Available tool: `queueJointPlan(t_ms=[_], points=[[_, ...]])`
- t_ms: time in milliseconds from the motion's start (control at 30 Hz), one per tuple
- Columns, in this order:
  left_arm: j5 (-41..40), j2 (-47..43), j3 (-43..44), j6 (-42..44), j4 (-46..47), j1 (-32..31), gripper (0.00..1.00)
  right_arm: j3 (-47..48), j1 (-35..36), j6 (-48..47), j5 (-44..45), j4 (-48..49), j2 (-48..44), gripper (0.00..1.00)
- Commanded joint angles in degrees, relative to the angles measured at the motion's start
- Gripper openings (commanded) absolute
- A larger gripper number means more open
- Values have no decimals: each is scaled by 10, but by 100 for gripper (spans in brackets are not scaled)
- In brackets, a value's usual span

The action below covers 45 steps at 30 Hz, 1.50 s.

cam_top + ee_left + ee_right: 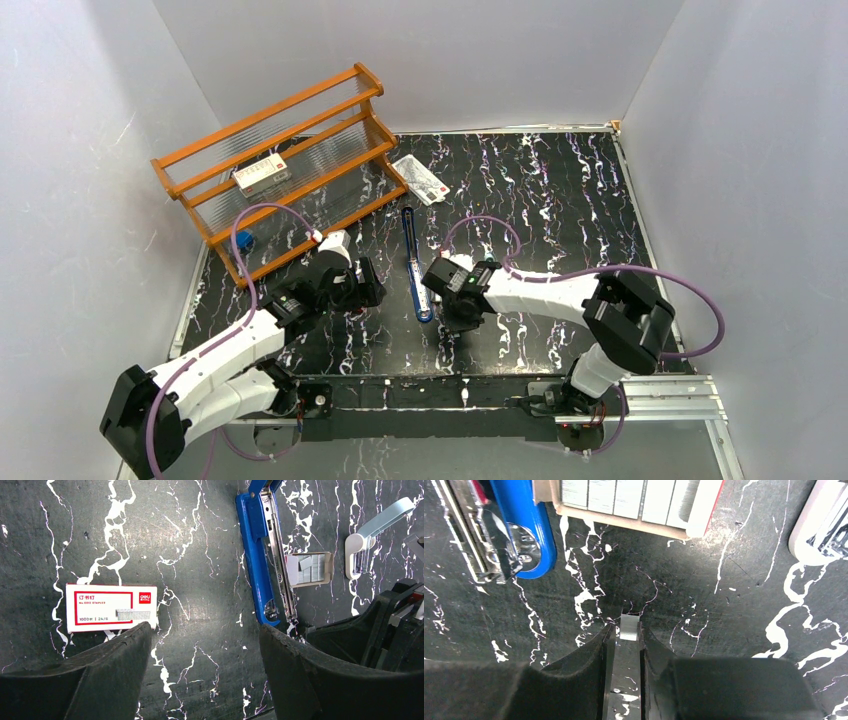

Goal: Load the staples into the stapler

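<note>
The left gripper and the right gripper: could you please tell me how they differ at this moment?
The left gripper is open and empty; the right gripper is slightly open around a staple strip. The left gripper hangs left of the stapler, by the red-and-white box; the right gripper hangs on its right, near the tray of staples. Both sit low over the table at the stapler's near end.

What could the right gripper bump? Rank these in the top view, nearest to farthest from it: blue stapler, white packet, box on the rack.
1. Blue stapler, just left of the right gripper, which is slightly open around a staple strip.
2. White packet, farther back, mid-table.
3. Red-and-white box, farthest, back-left on the wooden rack.
</note>
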Motion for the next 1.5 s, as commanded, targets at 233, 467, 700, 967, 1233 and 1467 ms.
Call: queueJointPlan(t_ms=[233, 467, 700, 967, 1233, 1467], points=[[-6, 2, 9, 5, 3, 3, 76, 0, 3, 9, 12, 2, 16, 37], [-5, 2, 11, 6, 5, 3, 76, 21, 3, 41, 42, -32, 40, 41], [0, 4, 8, 7, 11, 3, 76, 33, 2, 74, 71, -56, 68, 37], [2, -1, 5, 7, 12, 3, 76, 46, 4, 82, 90, -44, 81, 37], [2, -5, 1, 5, 16, 4, 76, 42, 4, 86, 100, -30, 82, 30], [2, -3, 0, 4, 15, 3, 76, 33, 4, 87, 92, -31, 78, 25]])
